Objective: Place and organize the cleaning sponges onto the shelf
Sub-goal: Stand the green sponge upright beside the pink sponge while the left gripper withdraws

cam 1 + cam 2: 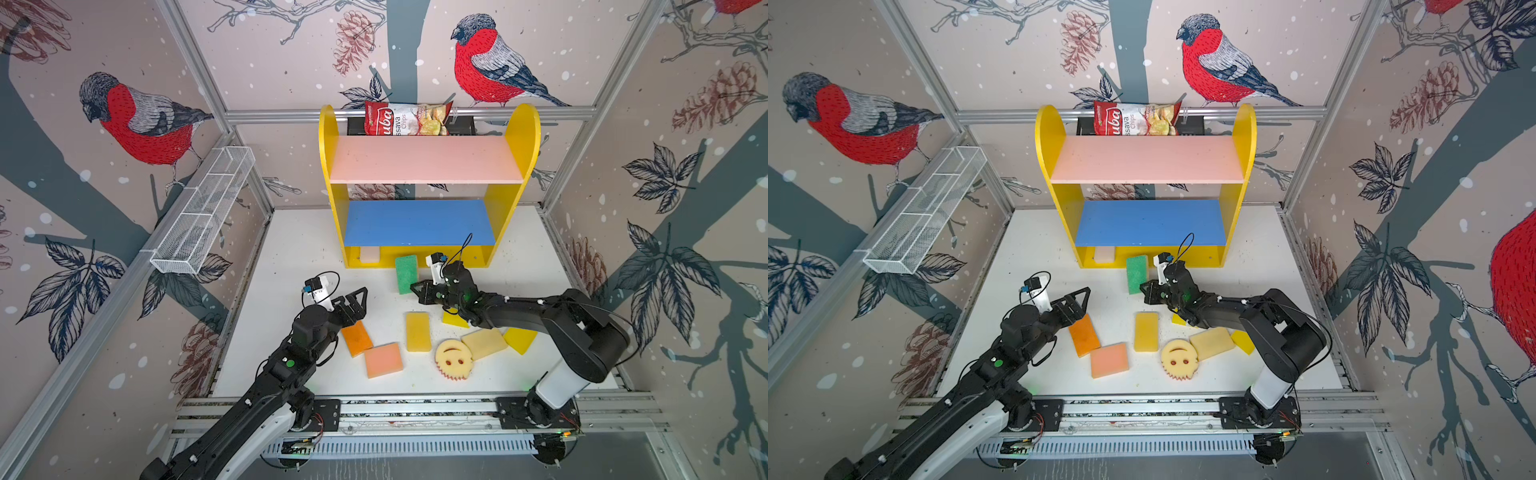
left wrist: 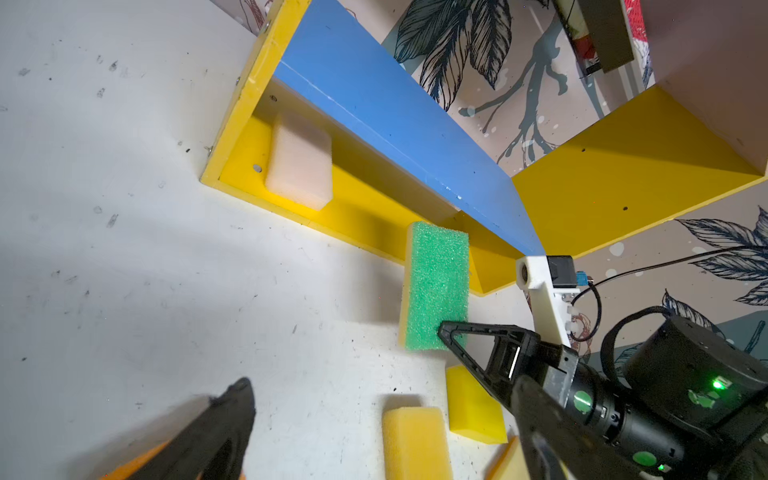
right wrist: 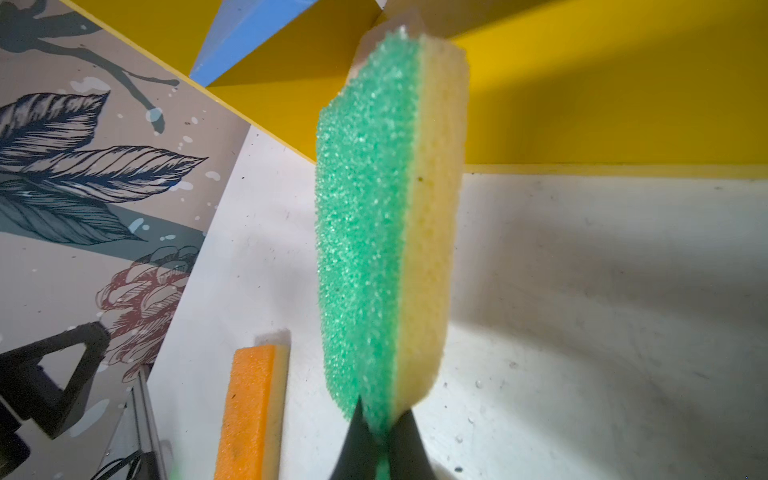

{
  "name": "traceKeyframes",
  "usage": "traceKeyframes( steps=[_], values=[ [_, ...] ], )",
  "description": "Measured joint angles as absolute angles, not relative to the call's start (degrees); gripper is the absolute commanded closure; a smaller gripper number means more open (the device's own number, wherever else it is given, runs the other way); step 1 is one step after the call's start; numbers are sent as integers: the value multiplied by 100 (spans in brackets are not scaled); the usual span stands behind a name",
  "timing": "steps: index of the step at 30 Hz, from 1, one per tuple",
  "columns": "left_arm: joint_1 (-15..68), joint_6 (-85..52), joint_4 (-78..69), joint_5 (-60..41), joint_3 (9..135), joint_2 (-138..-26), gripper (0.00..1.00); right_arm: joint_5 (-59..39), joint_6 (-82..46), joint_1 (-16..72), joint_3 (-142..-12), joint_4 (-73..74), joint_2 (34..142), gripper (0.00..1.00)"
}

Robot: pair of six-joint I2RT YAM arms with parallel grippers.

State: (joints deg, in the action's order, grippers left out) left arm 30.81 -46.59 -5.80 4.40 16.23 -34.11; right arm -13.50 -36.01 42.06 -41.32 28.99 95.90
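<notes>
The right end effector [image 1: 414,287] pinches the green sponge [image 1: 406,270], its far end seemingly over the base of the shelf [image 1: 509,199].

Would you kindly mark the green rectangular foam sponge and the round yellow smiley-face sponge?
green rectangular foam sponge [image 1: 406,274], in a top view, middle of its green face.
round yellow smiley-face sponge [image 1: 453,359], in a top view, centre of its face.

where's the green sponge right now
In both top views the green sponge is near the middle, held at its near end by the right gripper, its far end at the bottom front edge of the shelf, right of the cream sponge.
</notes>
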Motion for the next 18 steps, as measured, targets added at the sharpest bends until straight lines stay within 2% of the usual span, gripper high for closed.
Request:
traceKeyframes(
  steps=[8, 18],
  values=[
    [3024, -4781, -495, 314, 1437, -3463, 5, -1487, -3645, 3850, -4344, 3446, 10315, 100],
    [2945, -4775, -469, 303, 1540, -3658, 5, -1594, -3632, 3750, -5269, 3754, 11336, 97]
  ],
)
